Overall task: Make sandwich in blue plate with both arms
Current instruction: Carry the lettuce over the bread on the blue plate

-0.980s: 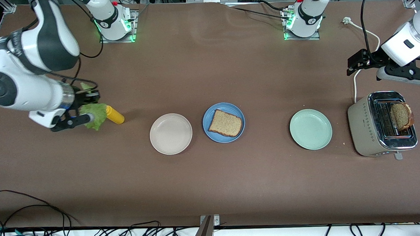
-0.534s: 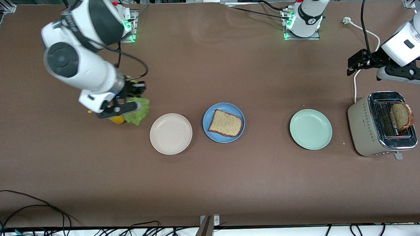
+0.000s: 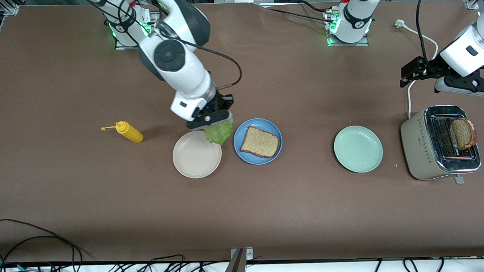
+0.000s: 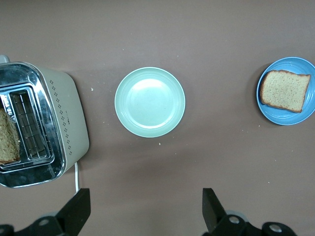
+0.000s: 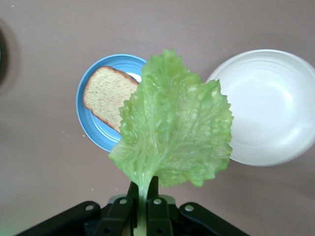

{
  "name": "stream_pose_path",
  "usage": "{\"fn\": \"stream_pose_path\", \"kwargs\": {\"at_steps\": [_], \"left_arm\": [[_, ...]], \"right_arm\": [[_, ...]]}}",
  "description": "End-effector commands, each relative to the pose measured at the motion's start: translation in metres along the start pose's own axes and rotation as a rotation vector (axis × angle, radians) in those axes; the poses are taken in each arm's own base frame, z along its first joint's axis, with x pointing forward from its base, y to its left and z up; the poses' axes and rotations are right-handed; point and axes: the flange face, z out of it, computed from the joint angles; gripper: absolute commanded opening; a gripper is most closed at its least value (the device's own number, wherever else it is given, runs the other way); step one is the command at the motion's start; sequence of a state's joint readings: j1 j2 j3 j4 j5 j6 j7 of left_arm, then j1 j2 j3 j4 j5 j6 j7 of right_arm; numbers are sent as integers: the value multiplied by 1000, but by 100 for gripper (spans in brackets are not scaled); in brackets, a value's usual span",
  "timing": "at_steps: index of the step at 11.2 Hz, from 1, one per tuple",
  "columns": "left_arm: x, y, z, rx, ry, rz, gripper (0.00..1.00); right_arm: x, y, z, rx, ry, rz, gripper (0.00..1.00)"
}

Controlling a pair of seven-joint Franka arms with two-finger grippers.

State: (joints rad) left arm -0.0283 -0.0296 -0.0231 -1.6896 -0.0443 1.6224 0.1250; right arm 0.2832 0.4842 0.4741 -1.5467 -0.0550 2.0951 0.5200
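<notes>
The blue plate (image 3: 258, 141) sits mid-table with one slice of brown bread (image 3: 260, 142) on it; both show in the right wrist view (image 5: 93, 123) and the left wrist view (image 4: 288, 93). My right gripper (image 3: 211, 121) is shut on the stem of a green lettuce leaf (image 3: 219, 132), held in the air over the gap between the cream plate (image 3: 197, 154) and the blue plate. In the right wrist view the leaf (image 5: 174, 123) hangs from the gripper (image 5: 145, 189). A second bread slice (image 3: 462, 133) stands in the toaster (image 3: 441, 143). My left gripper (image 3: 405, 74) is open and waits above the table beside the toaster.
A mint-green plate (image 3: 358, 149) lies between the blue plate and the toaster. A yellow mustard bottle (image 3: 130, 132) lies toward the right arm's end. A white cord (image 3: 417, 33) runs from the toaster toward the bases. Cables hang along the near table edge.
My right arm has carried the lettuce leaf from beside the mustard bottle toward the blue plate, passing over the cream plate's edge. The left arm has not moved.
</notes>
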Motion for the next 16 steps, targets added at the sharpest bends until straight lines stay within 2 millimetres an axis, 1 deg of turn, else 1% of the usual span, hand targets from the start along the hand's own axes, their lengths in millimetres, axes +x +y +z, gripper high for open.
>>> {"fn": "stream_pose_path", "kwargs": {"at_steps": [1,2,4,7,9,11,13,14,16], "left_arm": [[3,-3,-6,10,-8,14,100],[3,-3,-6,11,-8,17,100],[3,-3,-6,11,-8,15,100],[3,-3,-6,11,-8,15,100],[3,-3,-6,11,-8,15,100],[3,-3,-6,11,-8,15,100],[3,-3,-6,10,-8,15,100],[3,-3,-6,10,-8,14,100],[3,-3,-6,10,-8,15,100]], "right_arm": [[0,-46,46,22,82,6,0],[0,-56,58,21,112,15,0],[-4,-70,86,49,134,-12,0],[-9,-82,130,37,182,-55,0],[-4,-96,147,35,221,-46,0],[5,-96,159,31,236,-42,0],[18,-92,177,39,258,-34,0],[23,-85,184,30,275,-34,0],[26,-77,199,31,281,-29,0]]}}
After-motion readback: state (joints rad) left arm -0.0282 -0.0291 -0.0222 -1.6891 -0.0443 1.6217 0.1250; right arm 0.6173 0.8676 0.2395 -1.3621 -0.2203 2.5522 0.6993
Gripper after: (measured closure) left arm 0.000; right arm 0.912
